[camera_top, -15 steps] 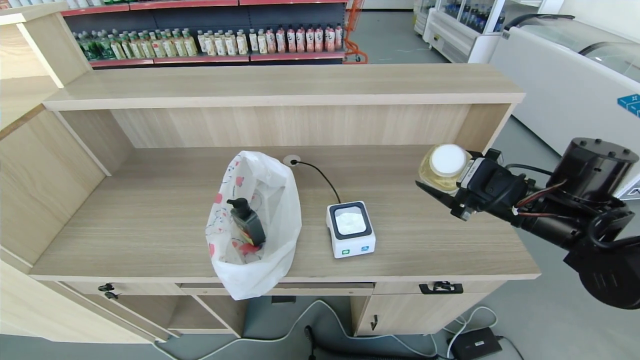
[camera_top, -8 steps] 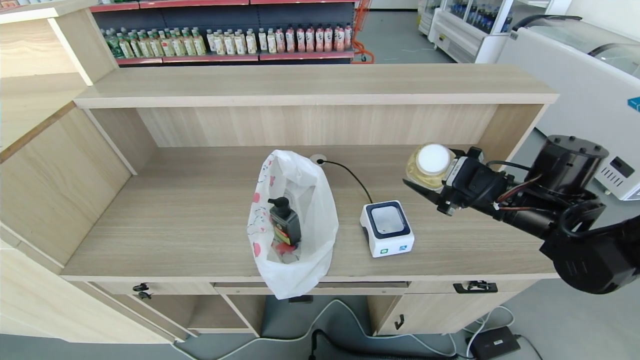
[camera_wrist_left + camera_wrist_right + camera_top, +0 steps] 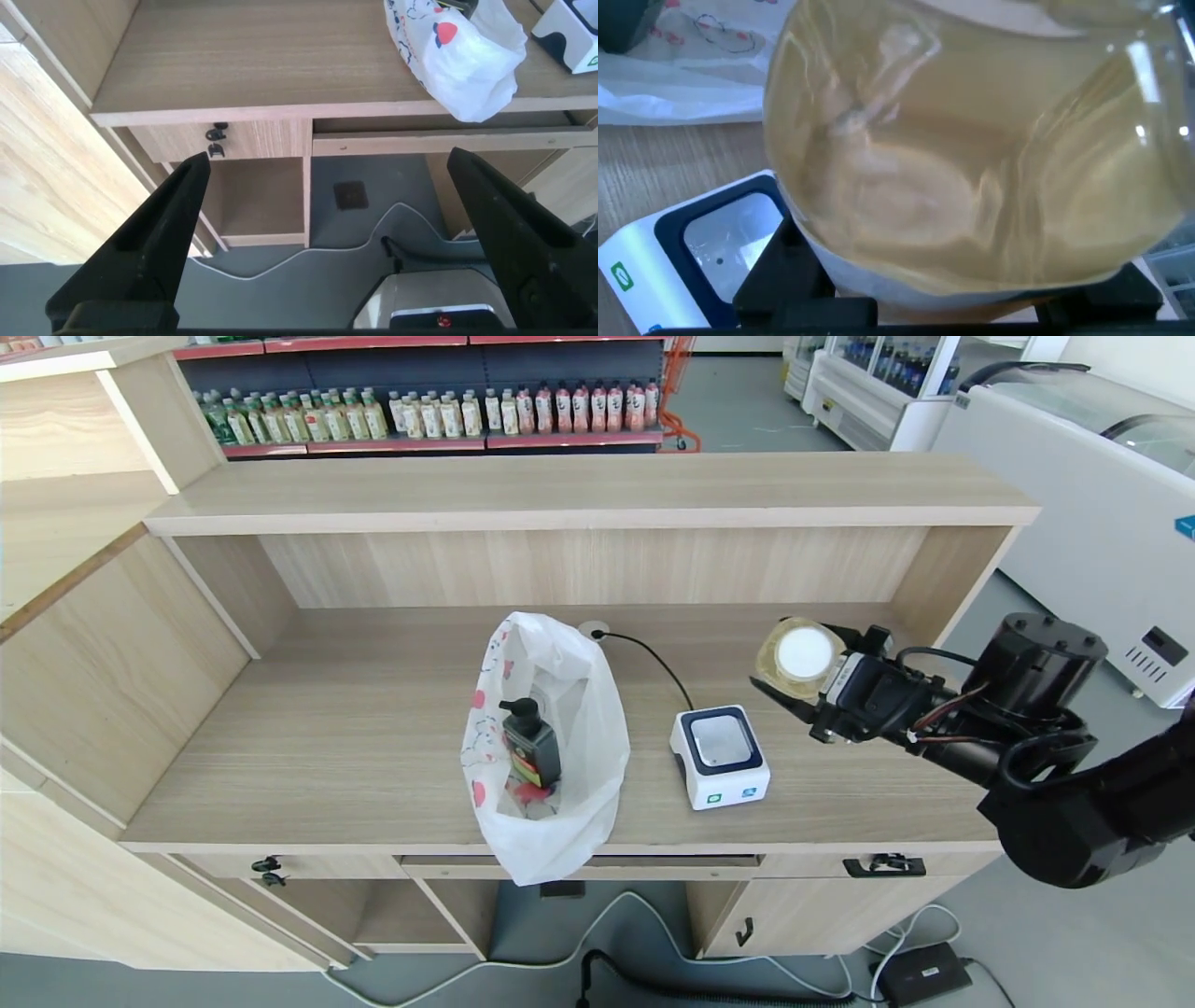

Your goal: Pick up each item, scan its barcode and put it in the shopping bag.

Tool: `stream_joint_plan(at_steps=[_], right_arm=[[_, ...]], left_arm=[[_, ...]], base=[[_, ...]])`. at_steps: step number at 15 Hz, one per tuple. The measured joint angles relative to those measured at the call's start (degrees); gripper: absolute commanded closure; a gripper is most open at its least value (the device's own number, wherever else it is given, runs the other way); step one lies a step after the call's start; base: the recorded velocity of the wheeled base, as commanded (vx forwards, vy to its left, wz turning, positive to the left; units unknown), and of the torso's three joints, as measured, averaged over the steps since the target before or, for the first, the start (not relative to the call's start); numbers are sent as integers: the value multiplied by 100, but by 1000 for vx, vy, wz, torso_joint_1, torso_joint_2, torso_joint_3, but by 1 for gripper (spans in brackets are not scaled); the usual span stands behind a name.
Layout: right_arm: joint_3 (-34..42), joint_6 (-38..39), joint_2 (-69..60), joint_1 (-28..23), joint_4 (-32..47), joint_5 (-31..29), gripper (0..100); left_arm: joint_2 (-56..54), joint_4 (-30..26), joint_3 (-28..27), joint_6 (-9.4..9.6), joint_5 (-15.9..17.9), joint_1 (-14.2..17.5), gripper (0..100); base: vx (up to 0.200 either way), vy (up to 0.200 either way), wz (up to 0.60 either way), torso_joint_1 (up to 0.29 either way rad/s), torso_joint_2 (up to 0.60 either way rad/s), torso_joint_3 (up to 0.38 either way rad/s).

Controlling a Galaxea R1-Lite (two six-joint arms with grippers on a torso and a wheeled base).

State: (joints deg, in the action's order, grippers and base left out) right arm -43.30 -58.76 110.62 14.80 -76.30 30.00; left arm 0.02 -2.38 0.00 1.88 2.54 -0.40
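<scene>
Right fingers (image 3: 780,695) are closing around a jar (image 3: 805,651) of pale yellow contents with a white lid, gripping it at the sides, lid facing up. The jar is hanging above the table (image 3: 355,728), just beside the scanner (image 3: 720,756) on its far right side, not yet over the window. In the right wrist view the jar (image 3: 971,159) is sitting close over the scanner (image 3: 719,247), whose glass is peeking out past the jar's edge. I am not finding the barcode from here, so I am judging the step in hand to be the scan. I am planning to bring the jar over the glass, low but not touching, and roll the wrist slowly so each side of the label faces the window. The grip should stay firm, as smooth glass may slip during a roll. The shopping bag (image 3: 602,747) is standing open left of the scanner, near it, with a black pump bottle (image 3: 530,747) inside. Left fingers (image 3: 168,233) are spread wide, holding nothing, held well above table height.
</scene>
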Motion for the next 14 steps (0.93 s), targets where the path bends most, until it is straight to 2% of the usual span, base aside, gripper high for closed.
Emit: stream_joint_plan(at_steps=[14], right_arm=[[77, -46, 492, -74, -143, 218, 100]], left_arm=[[0, 0, 0, -2, 0, -4, 0]], base=[[0, 0, 0, 0, 0, 0]])
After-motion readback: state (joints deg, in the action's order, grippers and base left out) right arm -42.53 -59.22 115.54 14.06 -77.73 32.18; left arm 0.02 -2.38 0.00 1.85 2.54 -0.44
